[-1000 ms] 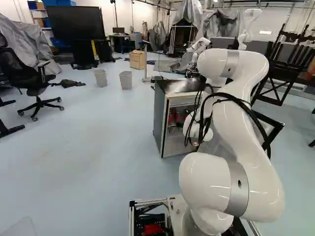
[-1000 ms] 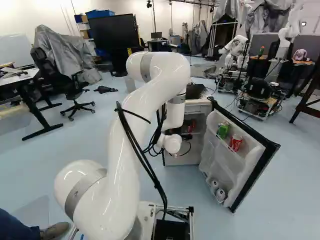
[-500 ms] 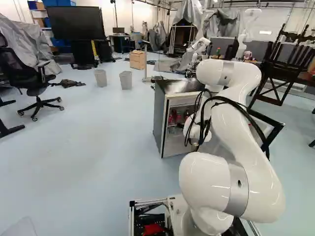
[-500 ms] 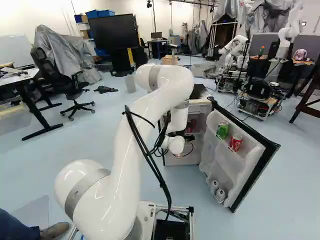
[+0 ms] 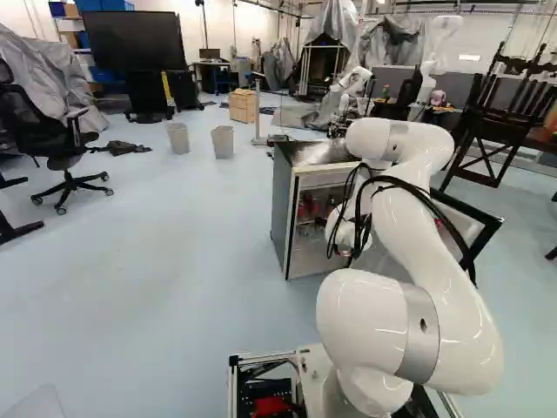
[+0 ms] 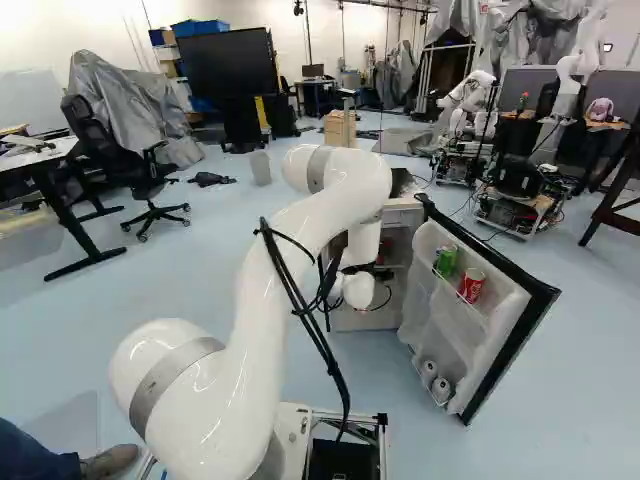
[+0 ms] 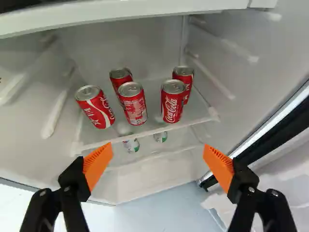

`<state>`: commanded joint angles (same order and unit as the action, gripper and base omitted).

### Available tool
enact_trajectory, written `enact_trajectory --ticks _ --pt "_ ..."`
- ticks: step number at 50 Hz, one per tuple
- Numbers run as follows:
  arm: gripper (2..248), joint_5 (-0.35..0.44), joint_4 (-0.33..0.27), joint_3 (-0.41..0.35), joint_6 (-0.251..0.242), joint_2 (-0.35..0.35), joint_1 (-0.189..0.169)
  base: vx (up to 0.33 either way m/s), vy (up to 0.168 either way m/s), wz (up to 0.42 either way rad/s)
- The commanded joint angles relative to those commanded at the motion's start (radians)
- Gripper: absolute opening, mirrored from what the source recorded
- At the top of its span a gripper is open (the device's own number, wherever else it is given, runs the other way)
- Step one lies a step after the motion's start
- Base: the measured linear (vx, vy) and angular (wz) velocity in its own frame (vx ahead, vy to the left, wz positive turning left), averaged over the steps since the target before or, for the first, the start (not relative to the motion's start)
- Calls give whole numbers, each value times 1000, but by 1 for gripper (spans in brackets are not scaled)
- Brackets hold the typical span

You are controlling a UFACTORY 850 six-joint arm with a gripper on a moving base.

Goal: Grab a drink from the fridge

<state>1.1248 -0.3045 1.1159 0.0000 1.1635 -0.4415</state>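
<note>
Drink cans before the end effector [image 7: 158,152], which is open, its orange pads [image 7: 95,166] wide apart with nothing between. Twelve o'clock is straight ahead of it. One red can [image 7: 172,102] lies ahead at half past twelve, a second red can [image 7: 133,105] at eleven. Both stand upright on the upper shelf [image 7: 96,137], long axes vertical; a level approach between neighbours seems called for. From the base, the fridge [image 5: 283,209] stands at twelve, its open door [image 6: 440,325] at one, an office chair [image 5: 65,161] near eleven.

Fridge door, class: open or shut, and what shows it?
Open: the door stands swung out from the fridge, its inner side showing.
</note>
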Motion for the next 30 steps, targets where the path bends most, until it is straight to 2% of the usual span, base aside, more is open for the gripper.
enact_trajectory --ticks 30 --pt "247 0 0 126 0 66 0 0 0 0"
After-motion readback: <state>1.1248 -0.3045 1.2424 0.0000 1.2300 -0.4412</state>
